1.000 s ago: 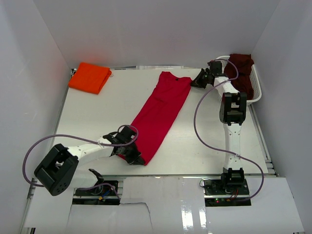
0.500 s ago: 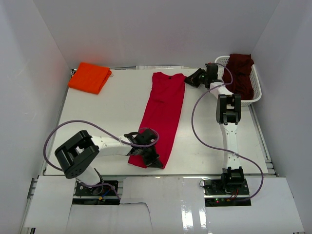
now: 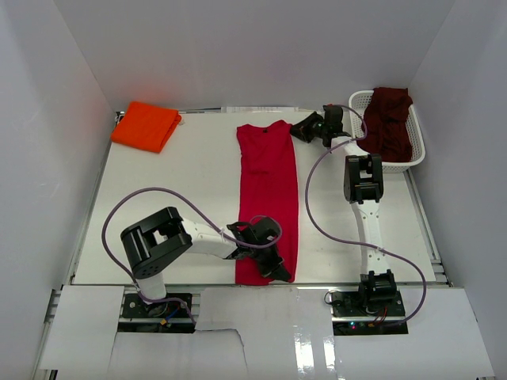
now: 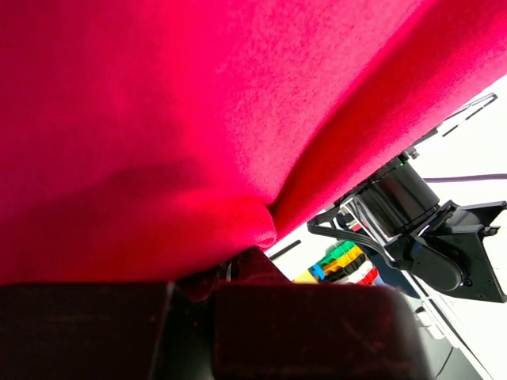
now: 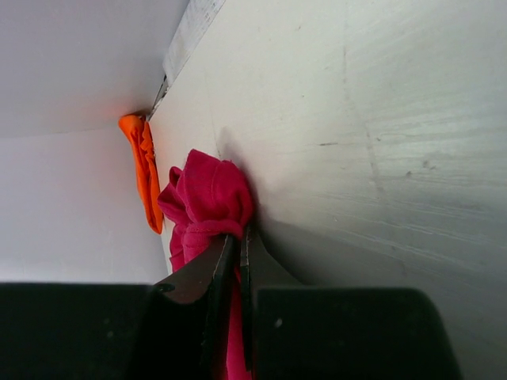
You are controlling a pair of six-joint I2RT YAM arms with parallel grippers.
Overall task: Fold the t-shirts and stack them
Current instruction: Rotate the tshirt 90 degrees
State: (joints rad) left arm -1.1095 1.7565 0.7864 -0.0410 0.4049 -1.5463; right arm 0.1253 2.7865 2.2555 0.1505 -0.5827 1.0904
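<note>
Fold under way: I hold red t-shirt [image 3: 268,198] stretched in long strip left of basket [image 3: 358,98]. Left gripper [image 3: 280,271] pinches hem farthest from basket, and right gripper [image 3: 295,131] pinches shoulder just beside basket. Orange t-shirt [image 3: 146,125] lies folded far left of basket, maroon t-shirt [image 3: 388,119] heaped inside it. Next move, I judge: open both grippers and let go of red t-shirt, laid flat.

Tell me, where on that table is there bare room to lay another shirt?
The widest bare patch lies between the folded orange shirt and the long red shirt, beyond the left arm. A narrower strip runs between the red shirt and the right arm. The far right corner is crowded: basket, maroon shirt, right gripper.
</note>
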